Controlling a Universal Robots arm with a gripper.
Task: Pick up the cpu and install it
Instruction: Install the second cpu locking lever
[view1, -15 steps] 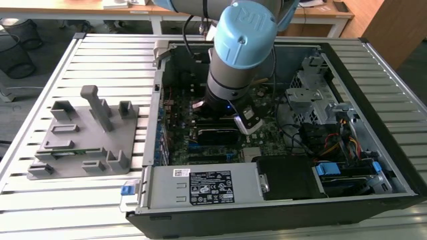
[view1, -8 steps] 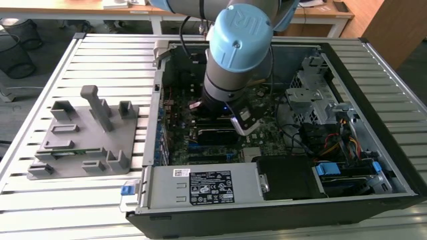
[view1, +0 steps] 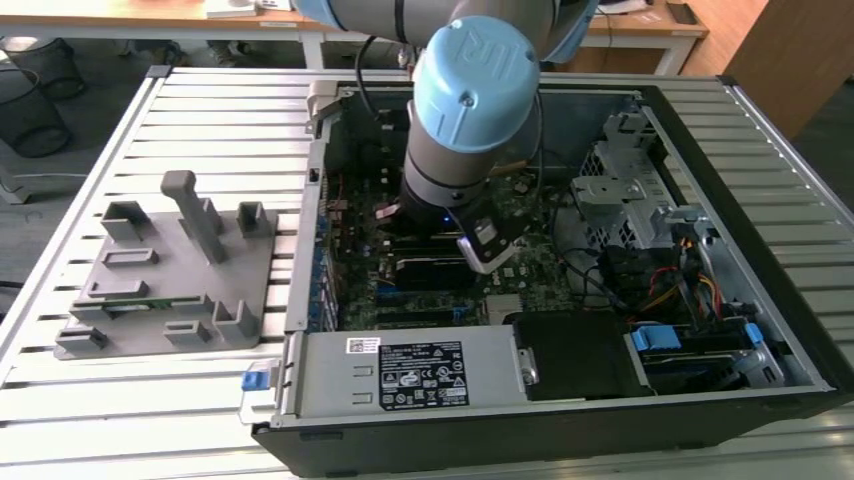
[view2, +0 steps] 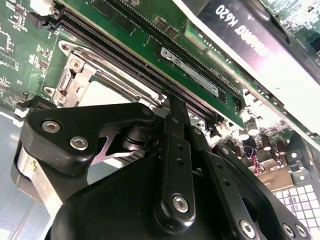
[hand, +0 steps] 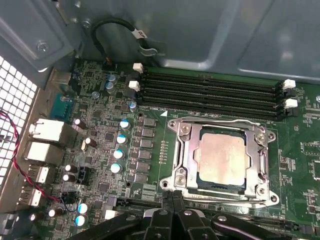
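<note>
The cpu (hand: 222, 161) is a flat square chip with a dull silver top. It lies flat inside the metal socket frame (hand: 180, 150) on the green motherboard. In the second wrist view a pale patch of the cpu (view2: 102, 94) shows just beyond the black finger linkage. My gripper (hand: 173, 196) hovers beside the socket's edge, apart from the chip, its fingers pressed together with nothing between them. In the exterior view the arm's wrist (view1: 461, 160) reaches down into the open computer case (view1: 787, 330).
Four memory slots (hand: 210, 92) run along one side of the socket. A black expansion card (view2: 240, 25) sits close by. A grey plastic fixture tray (view1: 174, 270) stands on the slatted table at the exterior view's left. The power supply (view1: 400, 375) and drive cage (view1: 627, 190) crowd the case.
</note>
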